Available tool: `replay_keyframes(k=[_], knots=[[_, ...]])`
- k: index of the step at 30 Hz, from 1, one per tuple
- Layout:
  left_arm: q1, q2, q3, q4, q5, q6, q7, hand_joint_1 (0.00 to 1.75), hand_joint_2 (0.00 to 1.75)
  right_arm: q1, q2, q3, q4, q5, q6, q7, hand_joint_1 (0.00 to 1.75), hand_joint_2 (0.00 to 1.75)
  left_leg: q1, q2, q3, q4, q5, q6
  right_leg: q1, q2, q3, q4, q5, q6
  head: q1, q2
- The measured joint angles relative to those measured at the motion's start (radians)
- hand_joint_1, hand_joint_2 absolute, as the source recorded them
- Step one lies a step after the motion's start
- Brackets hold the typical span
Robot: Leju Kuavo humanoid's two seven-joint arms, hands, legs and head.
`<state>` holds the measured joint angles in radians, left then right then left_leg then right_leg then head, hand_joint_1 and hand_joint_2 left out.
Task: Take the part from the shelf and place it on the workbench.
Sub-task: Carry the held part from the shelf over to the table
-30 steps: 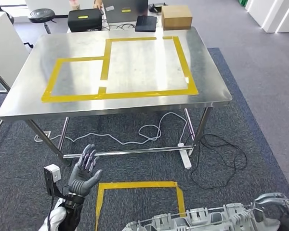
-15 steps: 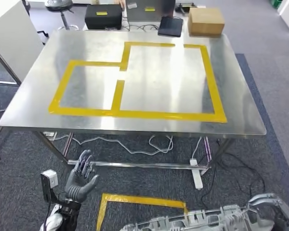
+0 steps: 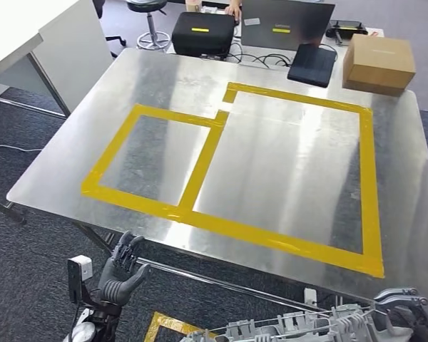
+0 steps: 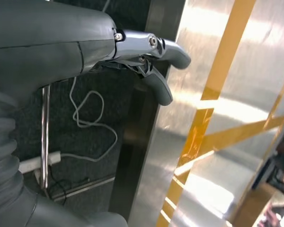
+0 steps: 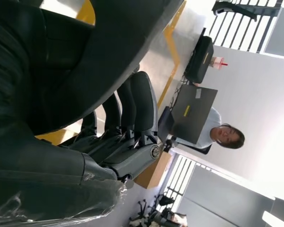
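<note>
Part (image 3: 298,328) at 6 o'clock, nearest camera: long grey ribbed casting, carried crosswise below workbench (image 3: 66,167) edge, not yet over it.

Right hand (image 3: 403,313) at 5 o'clock grips part's end, fingers wrapped; low carry likely for balance.

Left hand (image 3: 120,267) at 7 o'clock holds nothing, fingers loosely apart, short of bench edge.

Yellow tape outline (image 3: 287,239) on steel top likely marks drop zone; nothing inside either rectangle.

Far, 12 to 1 o'clock: black case (image 3: 204,32), laptop (image 3: 287,21), cardboard box (image 3: 379,63), both boxes lidded, contents unseen.
</note>
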<state>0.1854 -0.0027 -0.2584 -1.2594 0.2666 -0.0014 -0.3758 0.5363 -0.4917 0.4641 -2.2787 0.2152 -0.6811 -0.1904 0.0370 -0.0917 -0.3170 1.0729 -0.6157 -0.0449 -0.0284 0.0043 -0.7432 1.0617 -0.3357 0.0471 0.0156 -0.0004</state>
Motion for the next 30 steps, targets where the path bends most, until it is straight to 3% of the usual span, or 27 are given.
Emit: replay_keyframes(k=[1, 2, 3, 4, 5, 6, 9, 10, 11, 15, 18, 19, 20, 21, 23, 25, 27, 30], knots=[[0.003, 0.001, 0.000, 0.000, -0.001, 0.005, 0.006, 0.00, 1.75, -0.002, 0.000, 0.001, -0.001, 0.001, -0.005, 0.001, 1.34, 1.75, -0.002, 0.033, -0.071, 0.087, 0.004, -0.004, -0.003, -0.011, 0.015, -0.014, -0.009, -0.005, -0.002, 0.000], [0.005, 0.001, 0.000, 0.001, -0.001, 0.009, 0.011, 0.00, 1.75, -0.004, 0.000, 0.002, -0.002, 0.004, -0.007, 0.003, 1.34, 1.75, -0.005, 0.061, -0.138, 0.154, -0.017, -0.006, -0.003, -0.021, 0.030, -0.025, -0.017, -0.007, -0.005, 0.000], [0.009, 0.002, 0.000, 0.002, -0.001, 0.012, 0.014, 0.00, 1.75, -0.005, 0.000, 0.003, -0.002, 0.008, -0.008, 0.005, 1.34, 1.75, -0.008, 0.075, -0.193, 0.192, -0.058, -0.008, -0.002, -0.029, 0.043, -0.033, -0.025, -0.010, -0.006, 0.000], [0.013, 0.002, 0.000, 0.002, -0.001, 0.014, 0.017, 0.00, 1.75, -0.007, 0.000, 0.003, -0.002, 0.013, -0.009, 0.008, 1.34, 1.75, -0.010, 0.080, -0.234, 0.205, -0.098, -0.009, -0.002, -0.034, 0.056, -0.038, -0.033, -0.010, -0.007, 0.000], [0.018, 0.003, 0.000, 0.002, -0.001, 0.016, 0.018, 0.00, 1.75, -0.008, 0.000, 0.003, -0.002, 0.019, -0.009, 0.010, 1.34, 1.75, -0.011, 0.081, -0.260, 0.196, -0.117, -0.008, -0.003, -0.037, 0.067, -0.041, -0.041, -0.009, -0.006, 0.000], [0.021, 0.003, 0.001, 0.002, -0.001, 0.017, 0.018, 0.00, 1.75, -0.010, 0.000, 0.003, -0.002, 0.023, -0.009, 0.012, 1.34, 1.75, -0.011, 0.081, -0.274, 0.168, -0.100, -0.008, -0.004, -0.039, 0.077, -0.041, -0.048, -0.007, -0.007, 0.000], [0.013, 0.004, 0.002, 0.003, -0.001, 0.019, 0.017, 0.00, 1.75, -0.011, 0.000, 0.003, -0.001, 0.029, -0.009, 0.015, 1.34, 1.75, -0.011, 0.085, -0.266, 0.007, 0.074, -0.005, -0.007, -0.039, 0.095, -0.037, -0.062, 0.007, -0.010, 0.000], [0.009, 0.004, 0.002, 0.003, -0.001, 0.019, 0.017, 0.00, 1.75, -0.011, 0.000, 0.004, -0.001, 0.029, -0.009, 0.016, 1.34, 1.75, -0.012, 0.087, -0.262, -0.032, 0.107, -0.003, -0.007, -0.038, 0.096, -0.036, -0.067, 0.013, -0.011, 0.000], [0.008, 0.004, 0.001, 0.003, -0.001, 0.018, 0.017, 0.00, 1.75, -0.011, 0.000, 0.004, -0.001, 0.030, -0.009, 0.017, 1.34, 1.75, -0.013, 0.090, -0.262, -0.053, 0.118, 0.003, -0.006, -0.036, 0.096, -0.036, -0.072, 0.020, -0.013, 0.000], [0.002, 0.003, 0.001, 0.001, -0.001, 0.018, 0.016, 0.00, 1.75, -0.010, 0.000, 0.006, -0.001, 0.036, -0.009, 0.019, 1.34, 1.75, -0.012, 0.090, -0.249, -0.062, 0.132, 0.036, -0.009, -0.029, 0.093, -0.014, -0.100, 0.042, -0.010, 0.000], [-0.011, 0.002, 0.002, 0.001, 0.003, 0.017, 0.015, 0.00, 1.75, -0.010, 0.000, 0.007, -0.001, 0.071, -0.009, 0.034, 1.34, 1.75, -0.016, 0.089, -0.232, -0.063, 0.127, 0.051, -0.007, -0.013, 0.011, 0.168, -0.187, 0.045, -0.003, 0.000], [-0.013, 0.002, 0.002, 0.001, 0.005, 0.016, 0.014, 0.00, 1.75, -0.011, 0.000, 0.007, -0.001, 0.085, -0.009, 0.040, 1.34, 1.75, -0.019, 0.088, -0.227, -0.063, 0.122, 0.055, -0.006, -0.010, -0.021, 0.227, -0.207, 0.044, -0.002, 0.000], [-0.014, 0.002, 0.002, 0.001, 0.006, 0.015, 0.013, 0.00, 1.75, -0.011, -0.001, 0.007, -0.001, 0.097, -0.009, 0.045, 1.34, 1.75, -0.022, 0.087, -0.221, -0.063, 0.117, 0.056, -0.004, -0.009, -0.037, 0.252, -0.208, 0.042, -0.002, 0.000], [-0.014, 0.002, 0.003, 0.001, 0.007, 0.014, 0.011, 0.00, 1.75, -0.012, -0.001, 0.008, -0.002, 0.109, -0.009, 0.050, 1.34, 1.75, -0.025, 0.084, -0.213, -0.063, 0.111, 0.057, -0.002, -0.009, -0.032, 0.235, -0.188, 0.039, -0.002, 0.000], [-0.014, 0.002, 0.004, 0.001, 0.007, 0.010, 0.008, 0.00, 1.75, -0.014, -0.004, 0.010, -0.002, 0.134, -0.009, 0.063, 1.34, 1.75, -0.026, 0.077, -0.194, -0.063, 0.097, 0.053, 0.001, -0.009, 0.029, 0.107, -0.117, 0.031, -0.002, 0.000], [-0.014, 0.003, 0.006, 0.001, 0.008, 0.007, 0.005, 0.00, 1.75, -0.018, -0.005, 0.011, -0.003, 0.174, -0.009, 0.081, 1.34, 1.75, -0.030, 0.071, -0.180, -0.064, 0.083, 0.043, 0.006, -0.008, 0.086, 0.005, -0.081, 0.022, -0.002, 0.000], [-0.008, 0.004, 0.010, -0.001, 0.009, 0.004, 0.001, 0.00, 1.75, -0.023, -0.005, 0.009, -0.006, 0.231, -0.009, 0.100, 1.34, 1.75, -0.032, 0.068, -0.174, -0.073, 0.077, 0.032, 0.012, -0.009, 0.098, -0.009, -0.087, 0.011, -0.003, 0.000], [0.006, 0.007, 0.018, -0.008, 0.009, 0.002, -0.001, 0.00, 1.75, -0.025, 0.001, -0.011, -0.023, 0.314, -0.010, 0.118, 1.34, 1.75, -0.032, 0.070, -0.174, -0.067, 0.064, 0.016, 0.007, -0.014, 0.110, -0.024, -0.094, -0.007, -0.009, 0.000]])
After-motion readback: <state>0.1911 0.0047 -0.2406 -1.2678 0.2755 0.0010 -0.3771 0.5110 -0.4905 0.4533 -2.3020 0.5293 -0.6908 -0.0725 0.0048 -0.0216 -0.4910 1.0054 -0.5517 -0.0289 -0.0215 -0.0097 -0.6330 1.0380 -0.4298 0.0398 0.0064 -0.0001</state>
